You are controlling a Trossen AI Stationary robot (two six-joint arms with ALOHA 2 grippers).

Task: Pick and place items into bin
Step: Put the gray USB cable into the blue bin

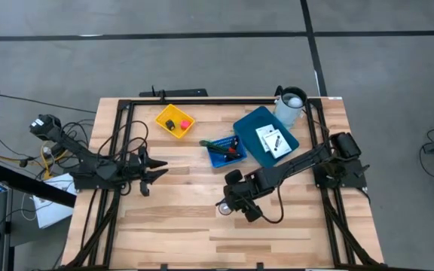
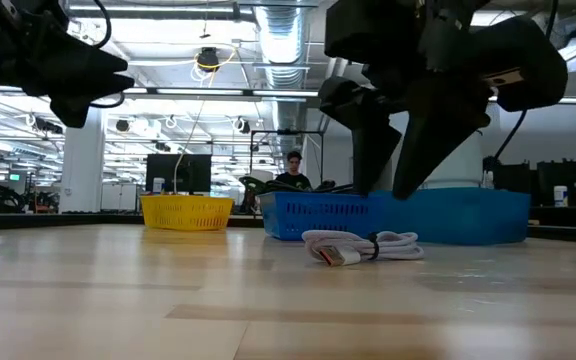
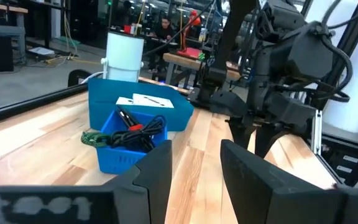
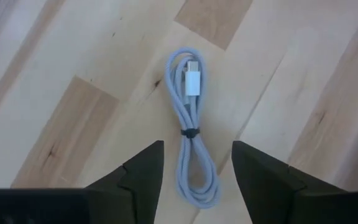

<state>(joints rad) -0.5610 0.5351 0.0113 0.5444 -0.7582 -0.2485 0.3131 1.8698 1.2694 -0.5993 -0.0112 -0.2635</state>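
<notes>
A coiled white cable [image 4: 191,127] bound by a dark tie lies flat on the wood [image 2: 363,245]. My right gripper [image 4: 197,174] hovers over it, open, pointing down, with a finger on either side of the coil's lower loop and touching nothing [image 1: 234,202]. My left gripper [image 3: 196,168] is open and waits over the table's left part [image 1: 159,170]. Two white cards [image 1: 272,140] lie in the large blue tray. A red block [image 1: 184,124] and a black piece [image 1: 172,125] sit in the yellow bin. A black-and-green cord [image 3: 120,132] lies in the small blue bin.
The yellow bin [image 1: 174,120] stands far left of centre, the small blue bin [image 1: 226,150] at centre and the large blue tray [image 1: 256,128] to its right. A white cup [image 1: 291,105] stands at the far right corner. Bare wood stretches along the near half.
</notes>
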